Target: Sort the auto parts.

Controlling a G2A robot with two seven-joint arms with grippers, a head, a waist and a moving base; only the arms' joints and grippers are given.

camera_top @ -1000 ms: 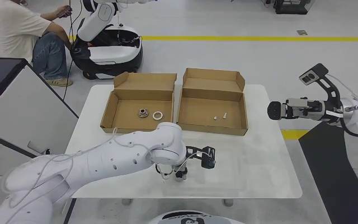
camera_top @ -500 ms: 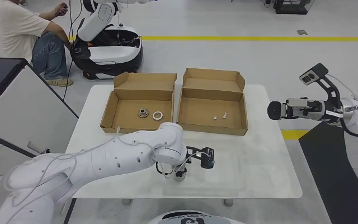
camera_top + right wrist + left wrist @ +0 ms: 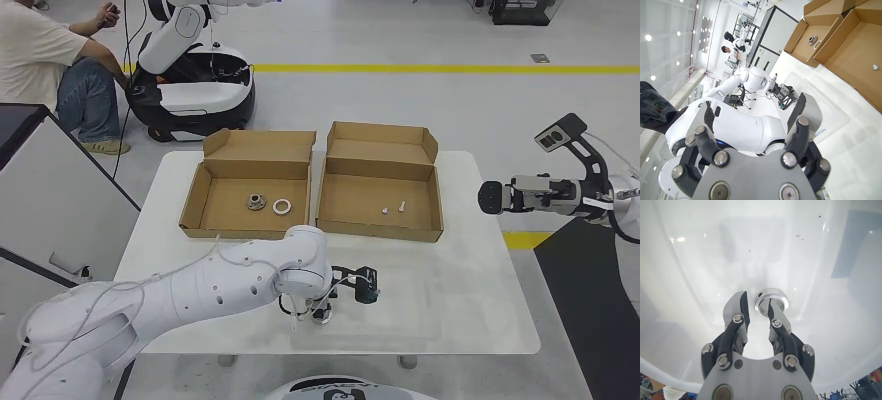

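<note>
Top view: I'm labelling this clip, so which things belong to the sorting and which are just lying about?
Job: metal collar, left end effector, flanged hub, white ring, two bolts, left box, right box.
Lying about: parked robot, grey cabinet.

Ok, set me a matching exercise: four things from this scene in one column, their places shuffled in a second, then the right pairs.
Things
1. silver collar
2. flanged hub
3. small bolts
4. right claw

Places
A. in the right-hand cardboard box
B. out by the table's side edge, open and empty
C. on the white surface, its wall between the open left claw's jaws
D. in the left-hand cardboard box, beside a white ring

Pairs: 1-C, 2-D, 3-A, 4-B
</note>
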